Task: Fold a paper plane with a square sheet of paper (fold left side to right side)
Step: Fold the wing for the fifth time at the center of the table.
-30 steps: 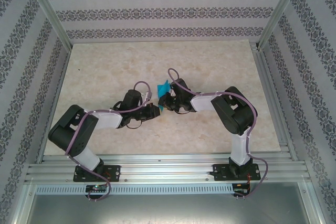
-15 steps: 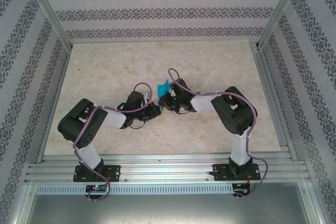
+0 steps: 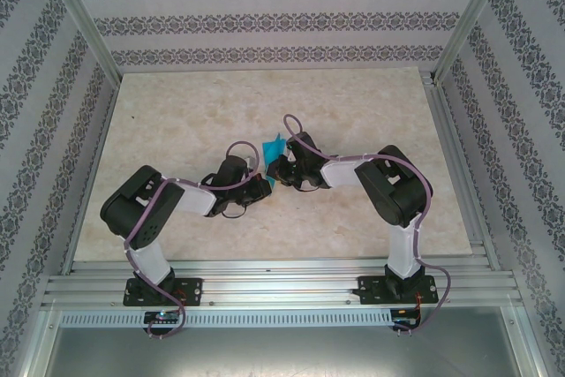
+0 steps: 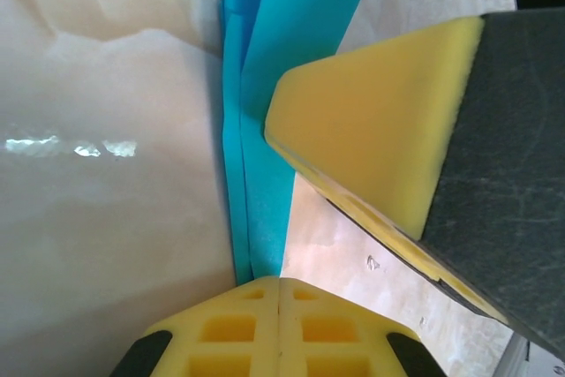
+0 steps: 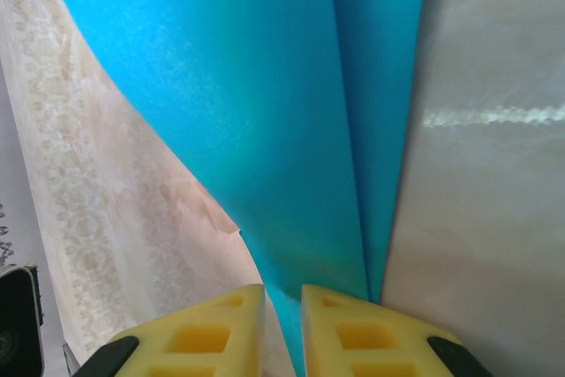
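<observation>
The paper plane (image 3: pixel 274 145) is a small cyan-blue fold with layered creases, lying mid-table between both wrists. In the right wrist view its broad layers (image 5: pixel 265 112) run down into the narrow gap of my right gripper (image 5: pixel 282 293), which is part open. My left gripper (image 4: pixel 279 282) is shut, pads pressed together, with its tips at the near end of the narrow blue strip (image 4: pixel 265 130); whether it pinches the strip is unclear. One yellow finger of the right gripper (image 4: pixel 380 130) touches the strip's right edge. From above, the left gripper (image 3: pixel 264 184) and right gripper (image 3: pixel 275 172) nearly meet.
The marbled beige table (image 3: pixel 353 103) has bare room on all sides of the arms. Patterned walls enclose it on three sides. Aluminium rails (image 3: pixel 282 284) run along the near edge by the arm bases.
My left arm's elbow has swung right and forward, and its gripper has edged a little right toward the paper. The right arm and the paper have stayed put.
</observation>
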{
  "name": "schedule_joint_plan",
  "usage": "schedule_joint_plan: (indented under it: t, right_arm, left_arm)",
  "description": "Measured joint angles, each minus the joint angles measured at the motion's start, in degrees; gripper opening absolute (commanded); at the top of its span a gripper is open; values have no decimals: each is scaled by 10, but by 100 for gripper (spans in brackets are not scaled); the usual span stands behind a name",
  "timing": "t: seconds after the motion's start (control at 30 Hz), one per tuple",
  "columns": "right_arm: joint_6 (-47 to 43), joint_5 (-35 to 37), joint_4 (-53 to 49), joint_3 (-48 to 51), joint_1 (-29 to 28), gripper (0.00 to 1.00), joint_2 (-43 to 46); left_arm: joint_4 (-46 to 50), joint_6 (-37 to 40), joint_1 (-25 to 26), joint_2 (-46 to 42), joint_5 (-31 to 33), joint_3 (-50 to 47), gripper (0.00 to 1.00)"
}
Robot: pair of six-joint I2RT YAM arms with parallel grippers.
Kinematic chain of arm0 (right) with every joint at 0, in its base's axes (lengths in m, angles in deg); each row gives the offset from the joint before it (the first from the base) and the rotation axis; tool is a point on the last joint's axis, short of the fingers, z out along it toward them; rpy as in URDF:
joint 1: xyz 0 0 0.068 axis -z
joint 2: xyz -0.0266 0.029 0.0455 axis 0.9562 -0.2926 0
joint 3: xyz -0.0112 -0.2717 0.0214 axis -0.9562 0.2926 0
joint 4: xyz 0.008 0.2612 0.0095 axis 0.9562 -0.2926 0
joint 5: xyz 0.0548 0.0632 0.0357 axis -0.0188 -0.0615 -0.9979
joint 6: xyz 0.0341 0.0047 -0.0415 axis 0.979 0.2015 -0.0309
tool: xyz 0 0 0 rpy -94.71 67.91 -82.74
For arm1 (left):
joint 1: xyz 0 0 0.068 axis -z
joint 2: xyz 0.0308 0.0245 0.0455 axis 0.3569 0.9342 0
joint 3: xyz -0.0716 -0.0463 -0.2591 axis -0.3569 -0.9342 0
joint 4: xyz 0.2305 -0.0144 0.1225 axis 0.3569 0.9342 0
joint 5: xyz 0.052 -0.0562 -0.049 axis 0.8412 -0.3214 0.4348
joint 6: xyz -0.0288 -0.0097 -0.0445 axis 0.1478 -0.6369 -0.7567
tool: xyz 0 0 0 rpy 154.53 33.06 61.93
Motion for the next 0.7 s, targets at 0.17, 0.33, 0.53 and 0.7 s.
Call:
schedule_joint_plan:
  t: [0.17,0.33,0.53,0.7]
  right_arm:
    - [-5,-2,-11,0,13,19,12]
    - [-16,0,-15,0,24,11,31]
    - [-18,1,-19,0,20,8,33]
    - [-18,0,-19,-11,14,8,18]
  left_arm:
    - [62,3,17,-6,40,26,0]
    - [103,5,24,-6,58,45,0]
    - [123,6,28,-6,64,56,0]
    - [128,6,28,-6,67,58,0]
